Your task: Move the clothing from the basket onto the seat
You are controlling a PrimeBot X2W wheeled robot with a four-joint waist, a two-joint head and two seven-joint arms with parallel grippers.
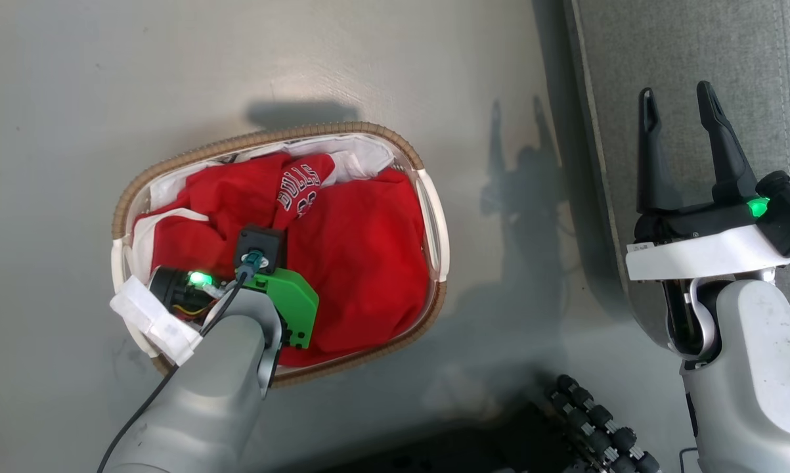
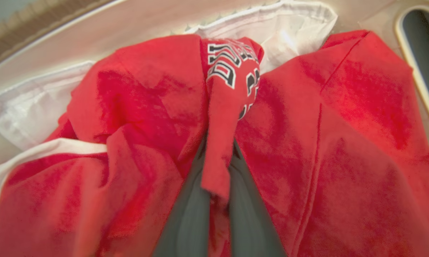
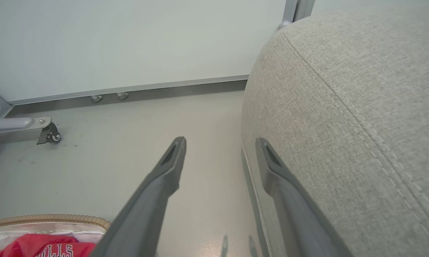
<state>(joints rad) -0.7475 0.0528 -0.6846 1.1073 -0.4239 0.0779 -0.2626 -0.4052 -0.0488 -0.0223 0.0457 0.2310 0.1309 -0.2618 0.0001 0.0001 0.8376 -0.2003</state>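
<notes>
Left claw (image 2: pixel 218 153) is down inside the basket (image 1: pixel 270 136), clamped tight on a narrow fold of the clothing (image 1: pixel 362 243). Left wrist view shows the red strip pinched between the two dark fingers (image 2: pixel 187 217). The fold runs up to the jersey (image 2: pixel 232 67), whose lettering sits bunched just beyond the fingertips. In the head view the arm's wrist covers the near-left part of the pile, so the grip itself is hidden there.

Clothing: heaped in the basket over the white liner (image 1: pixel 368 154), which peeks out at the far side and the left end. Jersey is toward the far middle, and plain red fills the right half.

Basket stands on the floor (image 1: pixel 171 79), left of the seat (image 1: pixel 631 59), with bare floor between them.

Right claw (image 1: pixel 676 98) is wide open with nothing in it. It's held at the seat's left edge, fingers pointing far. Right wrist view has the left finger over the floor and the right finger across the seat's rounded side. Can't tell if it touches the fabric.
</notes>
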